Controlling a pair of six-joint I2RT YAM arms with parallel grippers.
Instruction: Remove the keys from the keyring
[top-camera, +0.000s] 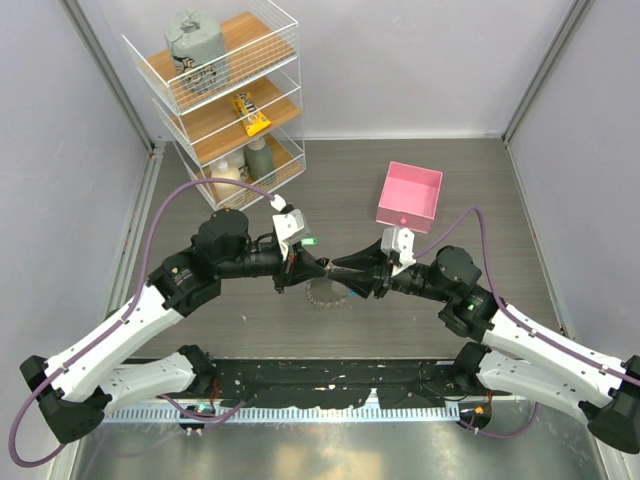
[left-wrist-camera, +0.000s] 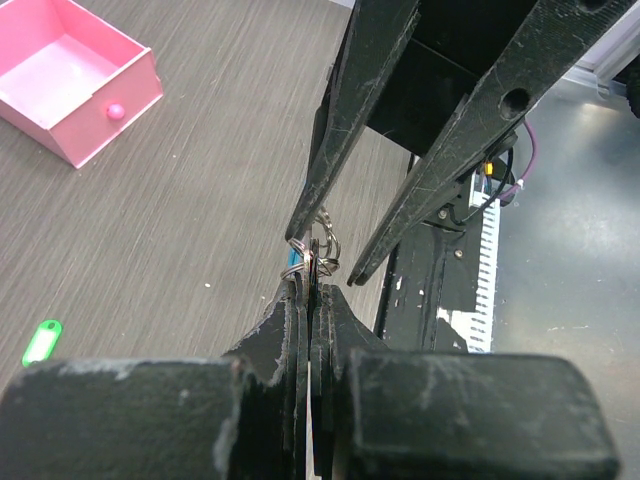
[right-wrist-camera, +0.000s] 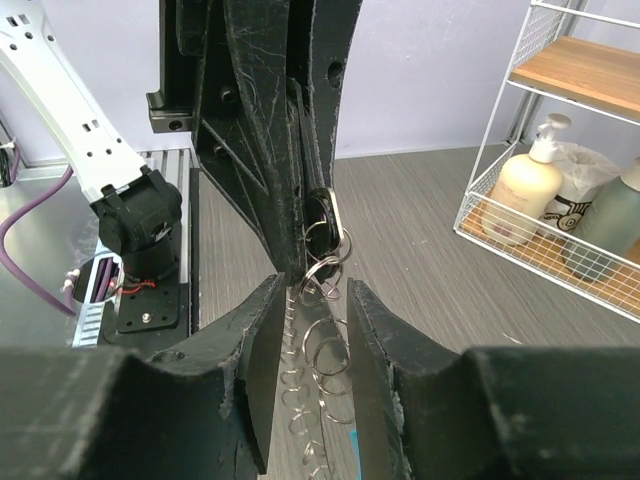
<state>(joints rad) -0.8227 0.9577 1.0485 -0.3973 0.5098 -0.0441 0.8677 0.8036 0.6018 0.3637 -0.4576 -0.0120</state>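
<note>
The keyring (top-camera: 324, 290) hangs above the table between the two grippers, with a chain of small silver rings under it. My left gripper (top-camera: 322, 267) is shut on the keyring's top; its closed fingertips (left-wrist-camera: 300, 285) pinch the small silver rings (left-wrist-camera: 325, 255). My right gripper (top-camera: 342, 270) faces it, open. In the right wrist view the right gripper (right-wrist-camera: 312, 290) has a jaw on either side of the small rings (right-wrist-camera: 325, 250). Below them a chain of silver rings and a bit of blue band (right-wrist-camera: 352, 438) hang down.
An open pink box (top-camera: 410, 195) stands behind the right arm, also seen as the pink box (left-wrist-camera: 70, 85). A green tag (top-camera: 308, 241) lies on the table, the same green tag (left-wrist-camera: 40, 342) left of my fingers. A white wire shelf rack (top-camera: 225, 100) with bottles (right-wrist-camera: 525, 185) stands at the back left.
</note>
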